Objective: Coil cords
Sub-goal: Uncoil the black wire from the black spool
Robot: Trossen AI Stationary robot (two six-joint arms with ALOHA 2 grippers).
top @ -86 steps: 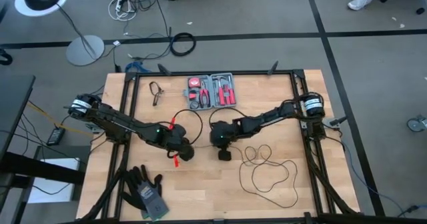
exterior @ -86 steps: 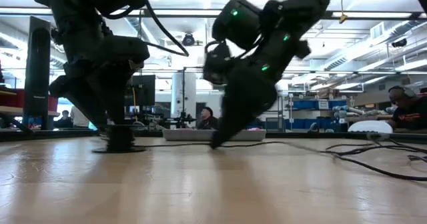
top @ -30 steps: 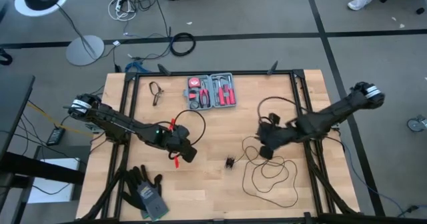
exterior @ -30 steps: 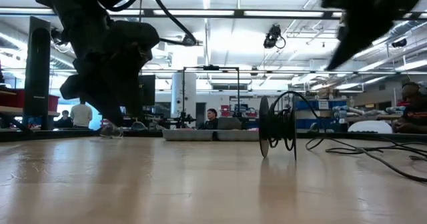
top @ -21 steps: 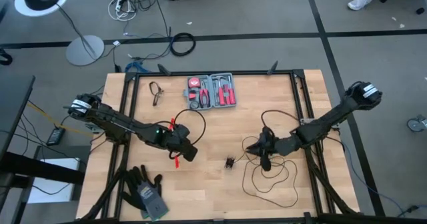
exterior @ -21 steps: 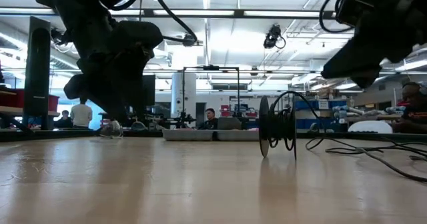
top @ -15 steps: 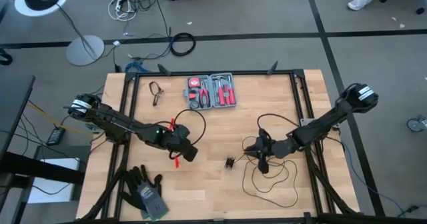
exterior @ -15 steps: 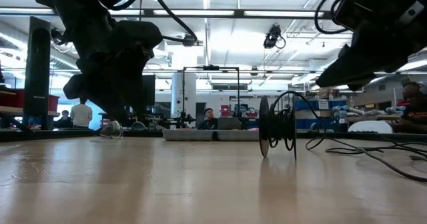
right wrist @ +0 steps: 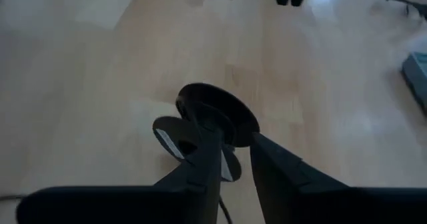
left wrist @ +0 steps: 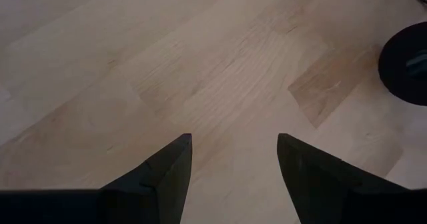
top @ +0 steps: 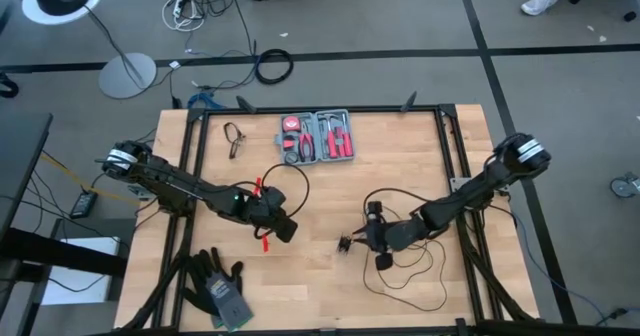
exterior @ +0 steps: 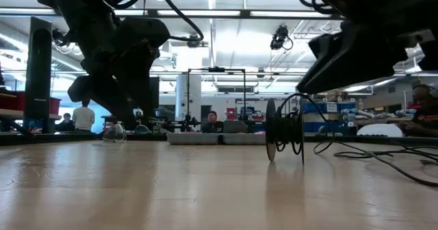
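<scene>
The right gripper (top: 371, 238), fingers narrow, is nearing the disc (right wrist: 217, 114); the left gripper (left wrist: 233, 164) is waiting wide apart, holding nothing. The cords (top: 405, 266) are likely handling light and limp; grasping the rigid disc seems best.

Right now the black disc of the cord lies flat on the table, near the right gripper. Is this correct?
Not quite. The disc stands upright on its edge, not flat, as the low view shows. It is on the table, near the right gripper.

Two dark arms w/ black cables, green LEDs, white-ringed base joints; each claw has tapered black fingers.
</scene>
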